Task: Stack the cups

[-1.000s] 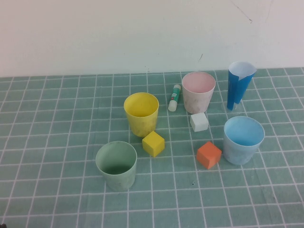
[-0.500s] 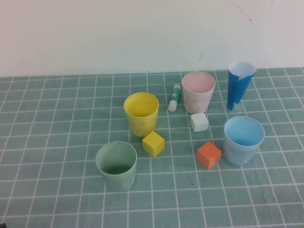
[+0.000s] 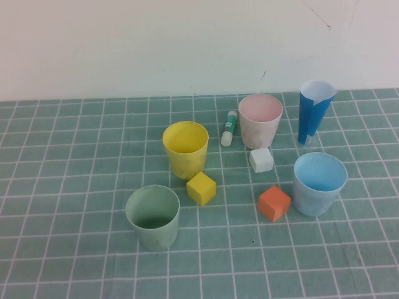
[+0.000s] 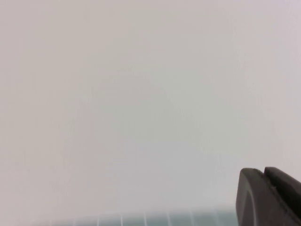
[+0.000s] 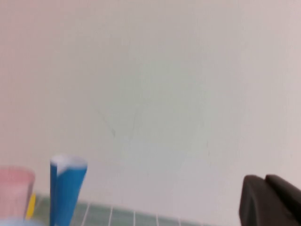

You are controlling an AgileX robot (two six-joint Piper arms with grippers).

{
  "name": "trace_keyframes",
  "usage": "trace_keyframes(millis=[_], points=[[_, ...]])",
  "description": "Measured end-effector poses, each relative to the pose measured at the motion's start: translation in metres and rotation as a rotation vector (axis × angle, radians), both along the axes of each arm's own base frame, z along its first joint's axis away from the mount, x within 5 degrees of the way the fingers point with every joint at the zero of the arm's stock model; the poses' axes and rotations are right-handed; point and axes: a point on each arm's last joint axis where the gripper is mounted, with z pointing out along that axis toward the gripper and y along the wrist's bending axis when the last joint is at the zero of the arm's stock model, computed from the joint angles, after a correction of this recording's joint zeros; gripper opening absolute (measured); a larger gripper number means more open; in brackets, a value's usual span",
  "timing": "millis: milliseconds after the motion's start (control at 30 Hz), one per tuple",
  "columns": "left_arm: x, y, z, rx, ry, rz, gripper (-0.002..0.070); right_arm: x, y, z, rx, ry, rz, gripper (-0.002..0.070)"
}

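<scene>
Four cups stand upright and separate on the green gridded counter (image 3: 75, 187), none nested. The yellow cup (image 3: 185, 149) is left of centre; the pale green cup (image 3: 153, 217) stands nearer the robot and slightly further left, apart from it. The pale pink cup (image 3: 260, 120) is toward the back wall, right of centre. The light blue cup (image 3: 319, 183) stands at the right, nearer the robot than the pink one.

Surrounding items: a yellow cube (image 3: 201, 187) sits just beside the base of the yellow cup, between it and the pale green cup. A white cube (image 3: 261, 160) lies just in front of the pale pink cup. An orange cube (image 3: 274, 203) lies near the light blue cup, on its left. A glue stick (image 3: 229, 128) lies flat between the yellow and pale pink cups. A dark-blue paper cone (image 3: 312, 112) stands just beyond the light blue cup, right of the pink cup.

Open room: the counter's left part and the strip nearest the robot are bare grid.

Left end effector (image 4: 268, 197): only a dark part shows at the edge of the left wrist view, facing the white wall; it is shut. Right end effector (image 5: 268, 200): likewise a dark part at the edge of the right wrist view, with the cone and pink cup seen far off; it is shut. Neither appears in the high view.
</scene>
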Motion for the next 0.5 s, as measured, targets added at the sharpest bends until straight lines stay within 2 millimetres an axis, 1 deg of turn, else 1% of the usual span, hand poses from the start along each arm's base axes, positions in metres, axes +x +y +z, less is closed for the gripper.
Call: trace_keyframes(millis=[133,233,400,500], points=[[-0.007,0.001,0.016,-0.022,-0.187,0.003,-0.0002,-0.005,0.001,0.016,0.044,-0.185,0.022,-0.0001],[-0.010,0.002,0.022,-0.031,-0.266,0.004,-0.0002,-0.008,0.000,0.021,0.056,-0.240,0.025,-0.0001],[-0.012,0.002,0.025,-0.040,-0.303,0.005,-0.0002,-0.008,0.000,0.021,0.066,-0.243,0.024,-0.0001],[-0.009,0.002,0.022,-0.048,-0.244,0.005,-0.0002,-0.007,0.000,0.022,0.062,-0.196,0.019,-0.0001]])
